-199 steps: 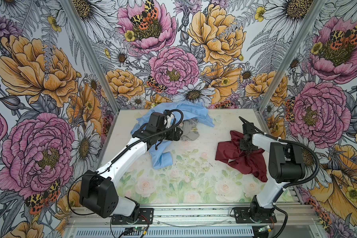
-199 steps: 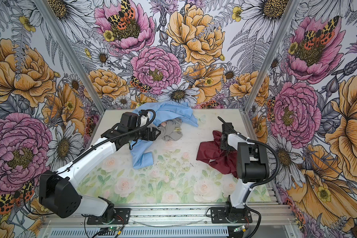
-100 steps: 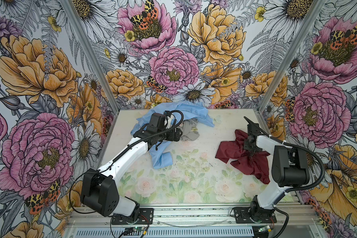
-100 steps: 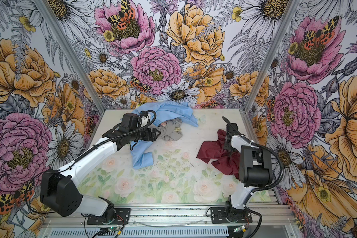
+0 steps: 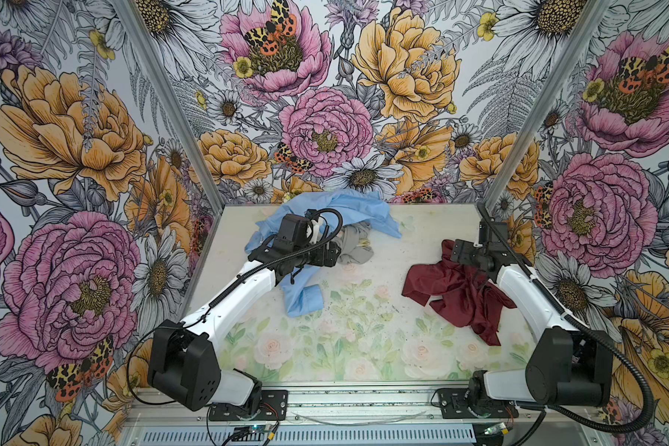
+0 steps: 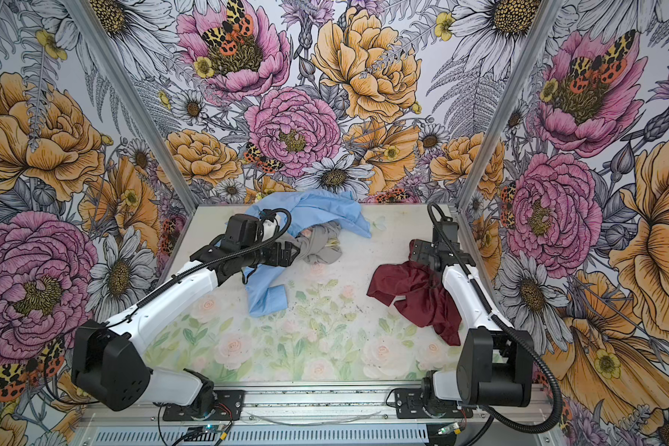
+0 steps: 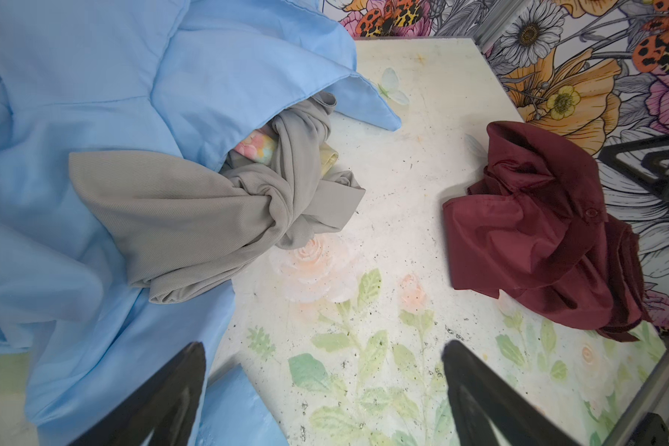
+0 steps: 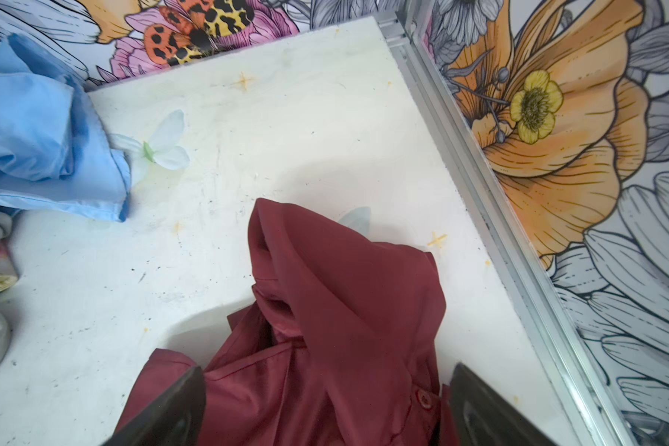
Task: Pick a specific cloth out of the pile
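Maroon, thin and faintly glossy, the cloth (image 5: pixel 456 293) lies crumpled on the table (image 5: pixel 364 347), well apart from the pile (image 5: pixel 356 208) of light blue cloth (image 7: pixel 93 96) and grey knotted cloth (image 7: pixel 209 216), to the pile's right in both top views. Your right gripper (image 8: pixel 327 368) hovers with jaws spread wide well above it, pinching nothing. Your left gripper (image 7: pixel 323 347) is equally wide and empty, just beside the pile. Expect it to be light, limp and slippery. Pinch a bunched ridge, or the layered edge by the button (image 8: pixel 423 397), never a single flat layer.
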Motion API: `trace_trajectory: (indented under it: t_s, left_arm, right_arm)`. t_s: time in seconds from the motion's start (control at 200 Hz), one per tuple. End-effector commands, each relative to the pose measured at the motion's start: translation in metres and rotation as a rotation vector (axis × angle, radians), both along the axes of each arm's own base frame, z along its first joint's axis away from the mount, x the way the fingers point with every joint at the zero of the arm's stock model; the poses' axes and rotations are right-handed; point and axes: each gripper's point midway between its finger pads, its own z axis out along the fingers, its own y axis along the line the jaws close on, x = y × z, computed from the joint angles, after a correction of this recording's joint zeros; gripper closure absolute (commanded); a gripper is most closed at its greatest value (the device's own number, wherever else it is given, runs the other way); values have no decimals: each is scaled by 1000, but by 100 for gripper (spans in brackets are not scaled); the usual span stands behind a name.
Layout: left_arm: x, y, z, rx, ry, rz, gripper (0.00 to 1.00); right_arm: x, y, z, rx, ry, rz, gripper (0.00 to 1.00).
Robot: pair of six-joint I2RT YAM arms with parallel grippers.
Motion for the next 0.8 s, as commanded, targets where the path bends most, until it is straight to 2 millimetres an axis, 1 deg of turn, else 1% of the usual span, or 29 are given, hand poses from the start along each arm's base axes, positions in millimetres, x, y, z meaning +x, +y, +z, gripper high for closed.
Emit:
trace_trajectory:
  t_s: [0.0, 0.1, 0.215, 0.3, 0.385, 0.41, 0.495, 0.525, 0.59, 0.7, 0.795]
  left_arm:
    - [4, 8, 22, -3, -99, 34, 1]
    - [6, 20, 28, 8, -148, 82, 1]
    - [12, 46, 38, 7, -218, 193, 1]
    - [18, 78, 45, -8, -282, 334, 1]
    - [20, 115, 49, -9, -339, 482, 1]
    - [20, 131, 49, 10, -357, 547, 1]
    - [18, 166, 43, 60, -406, 681, 1]
    - [17, 178, 41, 82, -421, 726, 1]
    - [15, 198, 32, 122, -437, 801, 1]
    - [16, 212, 18, 208, -468, 822, 1]
    - [19, 221, 6, 268, -445, 840, 1]
  right_arm:
    - [1, 11, 39, 25, -110, 39, 1]
    - [-2, 19, 62, 14, -177, 78, 1]
    - [-8, 29, 86, -3, -295, 122, 1]
    - [-14, 32, 101, -8, -395, 138, 1]
    - [-19, 33, 109, -21, -479, 143, 1]
    - [-20, 33, 111, -24, -502, 144, 1]
    - [-23, 33, 111, -35, -571, 146, 1]
    - [-23, 33, 108, -37, -588, 146, 1]
    - [-24, 31, 104, -43, -626, 132, 1]
    - [-20, 29, 91, -61, -631, 127, 1]
    - [-19, 25, 80, -77, -629, 110, 1]
